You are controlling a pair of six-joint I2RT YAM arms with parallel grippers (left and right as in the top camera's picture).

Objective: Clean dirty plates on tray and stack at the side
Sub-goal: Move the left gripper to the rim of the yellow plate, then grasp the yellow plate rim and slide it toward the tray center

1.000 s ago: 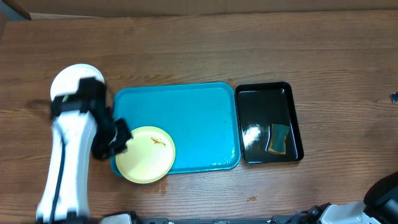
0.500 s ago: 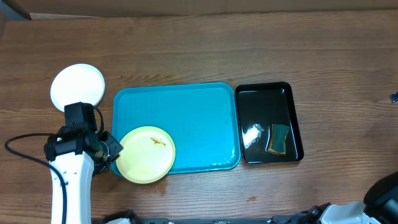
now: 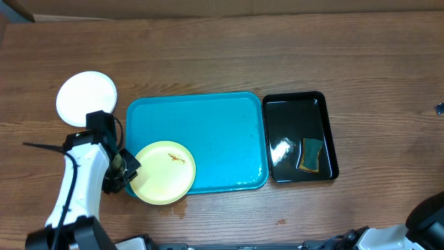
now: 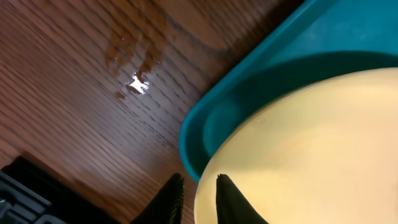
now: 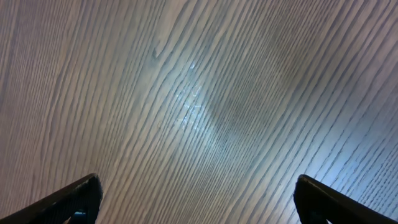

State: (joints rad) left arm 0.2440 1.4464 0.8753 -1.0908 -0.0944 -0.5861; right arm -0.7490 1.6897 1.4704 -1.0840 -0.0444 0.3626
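Yellow plate (image 4: 311,143) rim under opening left claw (image 4: 199,182): wrist view only.

Brown wood-grain table (image 3: 208,55), small wet stain (image 4: 134,59), soft glare

Left arm (image 3: 78,182), stretched across the white plate (image 3: 86,98) a second ago, has drawn back toward the bench's near edge, uncovering that plate. The left tool (image 3: 130,167) has edged in onto the left rim of the yellow plate (image 3: 165,173).
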